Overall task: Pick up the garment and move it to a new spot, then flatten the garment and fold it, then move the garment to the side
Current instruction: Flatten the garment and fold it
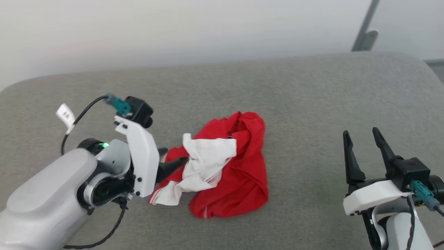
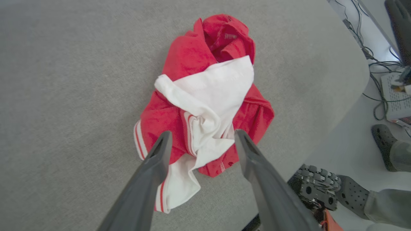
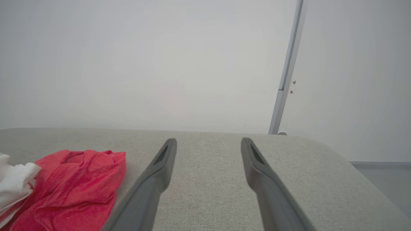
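Beneath parted left gripper (image 2: 203, 132), maybe touching, lies garment (image 2: 189, 59); right gripper (image 1: 360, 131) likewise parted.

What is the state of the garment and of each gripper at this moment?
garment: crumpled in a heap on the grey padded surface, not flattened, not folded.
left gripper: open, fingers apart at the garment's white sleeve, not closed on it.
right gripper: open, empty, off to the side, apart from the garment.
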